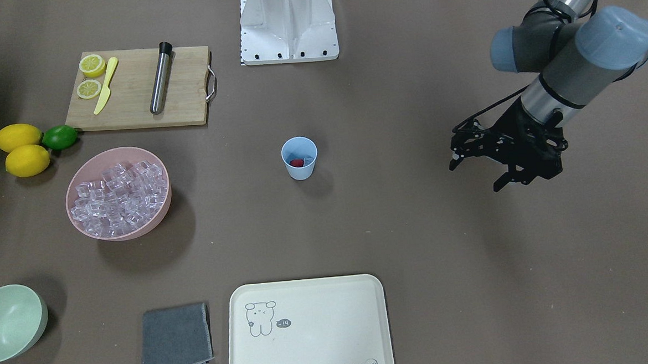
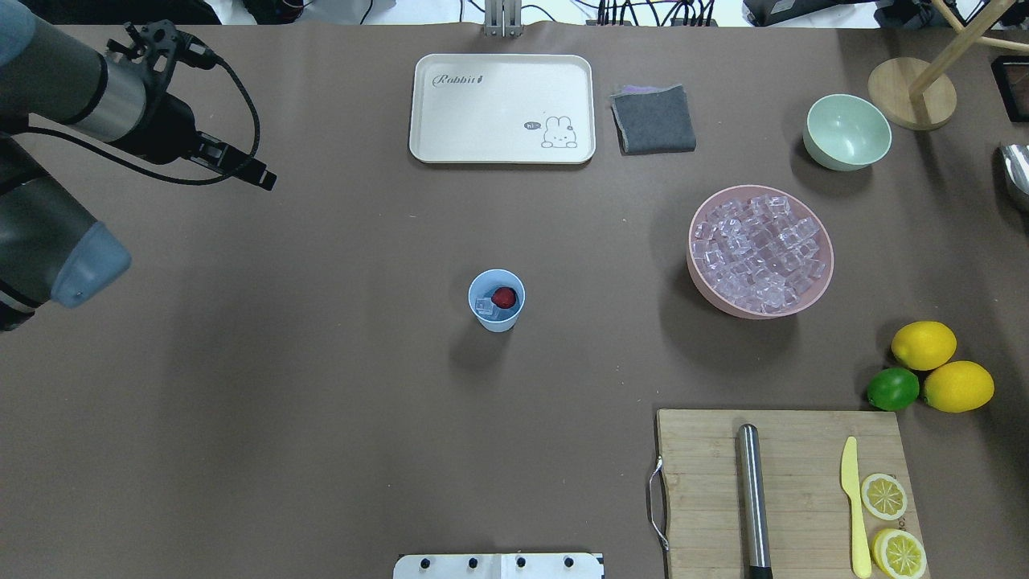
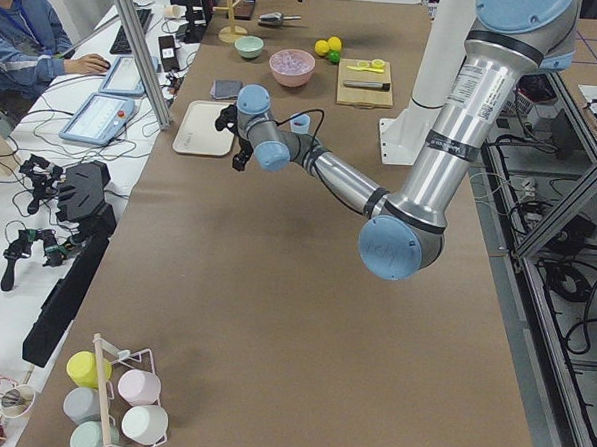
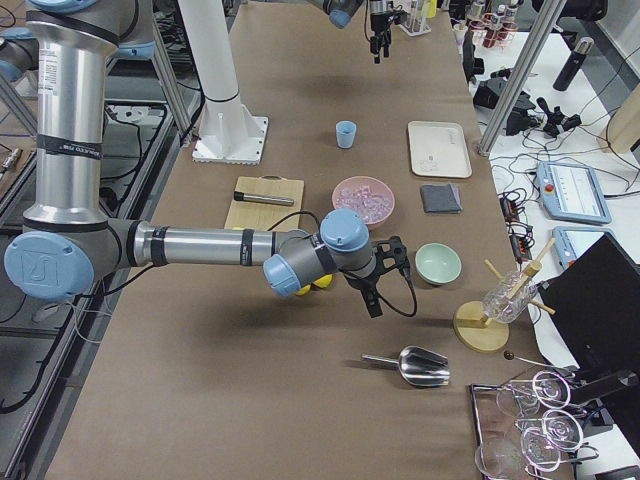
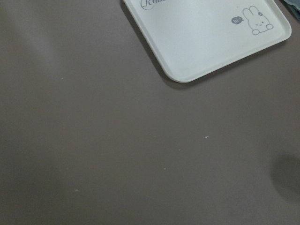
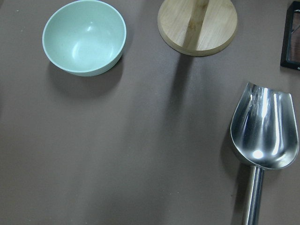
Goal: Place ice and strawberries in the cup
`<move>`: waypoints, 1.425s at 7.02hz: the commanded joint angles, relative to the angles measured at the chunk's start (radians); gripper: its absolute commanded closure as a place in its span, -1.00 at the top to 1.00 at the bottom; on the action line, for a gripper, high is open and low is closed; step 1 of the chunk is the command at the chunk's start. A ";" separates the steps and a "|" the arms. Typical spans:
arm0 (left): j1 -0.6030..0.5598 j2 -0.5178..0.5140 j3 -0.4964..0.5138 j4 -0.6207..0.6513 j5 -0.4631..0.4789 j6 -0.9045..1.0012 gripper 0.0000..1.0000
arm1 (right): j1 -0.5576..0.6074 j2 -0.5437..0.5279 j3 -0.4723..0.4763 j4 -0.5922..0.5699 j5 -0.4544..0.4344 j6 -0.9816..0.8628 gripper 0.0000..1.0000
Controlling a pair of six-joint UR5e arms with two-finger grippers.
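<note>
cream tray point(image 5: 197, 42) upper right | rabbit print point(image 5: 257, 21) | brown table point(image 5: 117, 154) below

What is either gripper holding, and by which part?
The left gripper is open and empty. The right gripper is open and empty too.

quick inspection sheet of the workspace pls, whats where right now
surface: brown table, no spills seen
job's things: cup upright mid-table, holding a strawberry and an ice cube; more ice in pink bowl
clutter: tray, cloth, green bowl, cutting board, lemons, lime, scoop
tools: left tool open, empty, well off the cup; right tool near scoop, open, empty
cables: black cable loops off left wrist
surroundings: seated operator at table's end
</note>
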 commanded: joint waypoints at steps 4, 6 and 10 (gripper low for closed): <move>-0.187 0.135 -0.006 -0.003 -0.178 0.091 0.93 | -0.023 0.015 0.132 -0.266 -0.003 0.000 1.00; -0.243 0.166 -0.011 -0.002 -0.227 0.095 0.93 | -0.013 -0.015 0.131 -0.280 -0.014 -0.029 1.00; -0.350 0.272 0.018 0.157 -0.206 0.429 0.94 | -0.019 -0.034 0.122 -0.282 -0.073 -0.029 1.00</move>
